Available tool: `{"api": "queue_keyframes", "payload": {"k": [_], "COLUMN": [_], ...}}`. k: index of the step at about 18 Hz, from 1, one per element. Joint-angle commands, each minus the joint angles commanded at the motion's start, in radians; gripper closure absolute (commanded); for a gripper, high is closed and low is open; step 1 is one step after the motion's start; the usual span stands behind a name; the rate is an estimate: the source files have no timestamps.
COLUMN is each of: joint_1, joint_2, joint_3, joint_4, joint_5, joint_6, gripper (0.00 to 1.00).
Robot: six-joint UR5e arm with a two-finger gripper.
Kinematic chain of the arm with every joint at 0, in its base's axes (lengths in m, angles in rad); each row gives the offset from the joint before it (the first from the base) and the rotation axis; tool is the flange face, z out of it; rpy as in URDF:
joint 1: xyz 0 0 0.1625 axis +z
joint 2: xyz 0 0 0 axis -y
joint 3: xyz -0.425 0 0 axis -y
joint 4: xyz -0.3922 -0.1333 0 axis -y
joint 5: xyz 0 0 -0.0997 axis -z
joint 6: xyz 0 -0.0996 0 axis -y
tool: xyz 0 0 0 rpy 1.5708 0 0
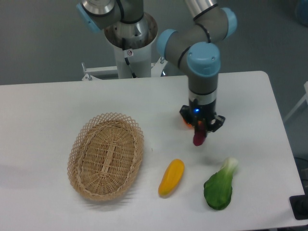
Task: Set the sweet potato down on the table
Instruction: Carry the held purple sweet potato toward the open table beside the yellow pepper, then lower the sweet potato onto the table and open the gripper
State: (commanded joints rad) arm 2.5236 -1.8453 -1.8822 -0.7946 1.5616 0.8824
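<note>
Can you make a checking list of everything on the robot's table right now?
Surface: white table, plain and smooth.
Job's things: sweet potato, reddish-purple, hanging nearly upright in the gripper; whether its tip touches the table cannot be told.
Clutter: empty wicker basket at left; yellow-orange vegetable lying in front; leafy green vegetable to its right; a bit of something orange behind the gripper.
Grippers: gripper pointing down, closed on the sweet potato.
Cables: a thin cable on the arm's white base.
Surroundings: grey floor behind.
</note>
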Motion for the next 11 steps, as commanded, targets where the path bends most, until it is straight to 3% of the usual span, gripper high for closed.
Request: {"api": "queue_keyframes", "payload": {"k": [4, 11], "joint_1": [-0.042, -0.071], "joint_2": [-0.023, -0.029], "joint_3": [-0.009, -0.06], "joint_4": [-0.002, 0.0], "joint_5": [0.006, 0.049], "joint_6": [-0.02, 0.093], "gripper": [0.74, 0.73]}}
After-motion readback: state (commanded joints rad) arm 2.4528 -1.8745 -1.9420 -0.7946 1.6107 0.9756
